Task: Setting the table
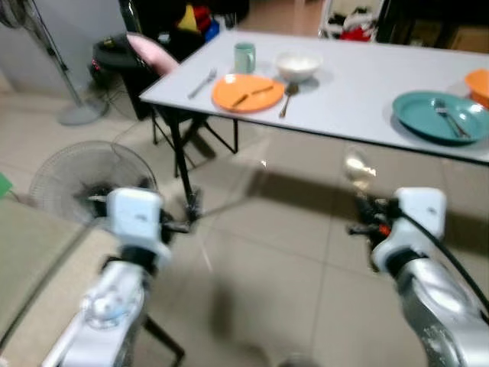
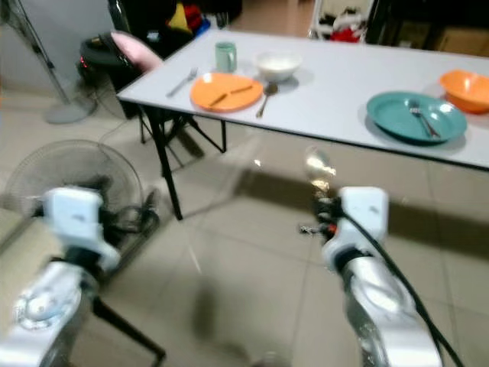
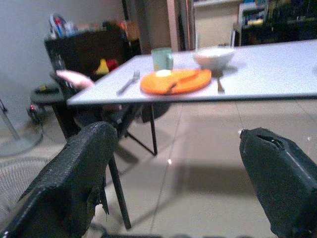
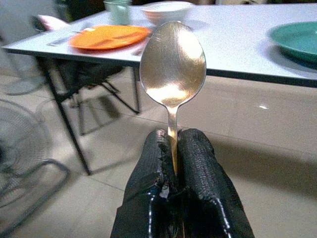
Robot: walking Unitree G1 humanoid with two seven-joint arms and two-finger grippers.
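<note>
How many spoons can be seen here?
2. One shiny metal spoon is pinched upright in the right gripper, short of the white table. Another metal spoon lies there between the round orange plate and white bowl. The teal plate's cutlery is unclear.

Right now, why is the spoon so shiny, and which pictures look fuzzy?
In the right wrist view the silver metal spoon, pinched in the right gripper, mirrors a bright light in its bowl; in both eye views the arms and the spoon smear with motion blur; in the left wrist view the open left gripper looms close and soft.
</note>
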